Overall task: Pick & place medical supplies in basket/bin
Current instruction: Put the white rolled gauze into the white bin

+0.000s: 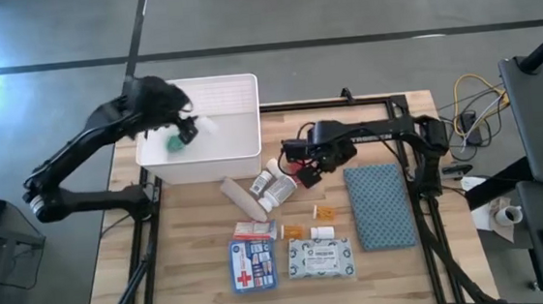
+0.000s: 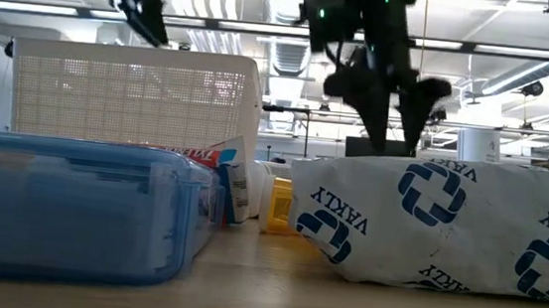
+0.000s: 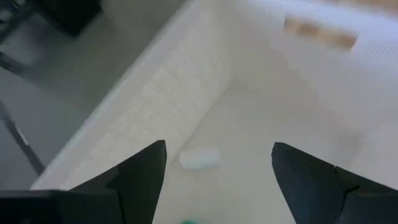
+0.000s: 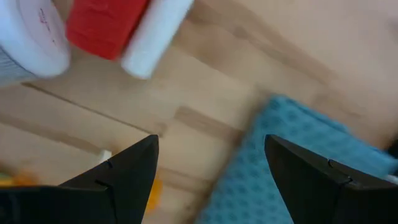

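My left gripper (image 1: 184,130) is open and empty above the white slotted bin (image 1: 237,87). A green piece (image 1: 172,143) and a small white item (image 3: 199,158) lie on the bin's floor below it. My right gripper (image 1: 304,166) is open and empty just above the table. It stands beside the red-capped tube (image 4: 106,28) and the white pill bottles (image 1: 272,183), between them and the blue-grey cloth pad (image 1: 381,205). A tan roll (image 1: 241,200), a blue-white first-aid pouch (image 1: 253,265), a white wipes pack (image 1: 321,258) and orange bits (image 1: 325,209) lie on the table.
The bin stands at the table's far left, and its slotted wall (image 2: 135,97) rises well above the supplies. The cloth pad lies flat at the right. Bare wood shows along the table's left side (image 1: 154,268). Cables and equipment (image 1: 472,107) sit beyond the right edge.
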Robot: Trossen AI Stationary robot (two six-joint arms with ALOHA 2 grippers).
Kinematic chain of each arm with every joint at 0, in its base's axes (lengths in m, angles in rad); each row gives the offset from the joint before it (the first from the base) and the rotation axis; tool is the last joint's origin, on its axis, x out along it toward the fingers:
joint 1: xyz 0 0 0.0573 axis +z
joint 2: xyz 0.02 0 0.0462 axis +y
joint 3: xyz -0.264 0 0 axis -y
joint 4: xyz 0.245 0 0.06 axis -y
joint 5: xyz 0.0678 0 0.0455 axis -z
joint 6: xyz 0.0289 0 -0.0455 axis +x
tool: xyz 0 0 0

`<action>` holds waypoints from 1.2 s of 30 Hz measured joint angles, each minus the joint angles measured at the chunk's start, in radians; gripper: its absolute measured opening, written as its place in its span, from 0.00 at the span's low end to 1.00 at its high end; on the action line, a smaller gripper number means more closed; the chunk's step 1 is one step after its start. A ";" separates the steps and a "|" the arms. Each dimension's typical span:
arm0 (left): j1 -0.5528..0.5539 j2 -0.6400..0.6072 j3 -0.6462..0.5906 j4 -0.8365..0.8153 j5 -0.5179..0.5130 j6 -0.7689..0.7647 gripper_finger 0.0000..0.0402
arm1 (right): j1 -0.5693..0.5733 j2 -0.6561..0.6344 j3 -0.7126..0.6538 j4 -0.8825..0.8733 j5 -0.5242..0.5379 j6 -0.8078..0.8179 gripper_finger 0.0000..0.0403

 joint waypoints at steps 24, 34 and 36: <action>-0.003 -0.218 -0.100 0.013 0.132 -0.160 0.67 | -0.080 -0.002 -0.326 0.616 0.008 0.271 0.49; -0.003 -0.219 -0.130 0.048 0.132 -0.160 0.67 | -0.083 -0.005 -0.402 0.622 0.014 0.264 0.40; -0.003 -0.219 -0.130 0.051 0.132 -0.160 0.67 | -0.083 -0.006 -0.410 0.622 0.012 0.247 0.35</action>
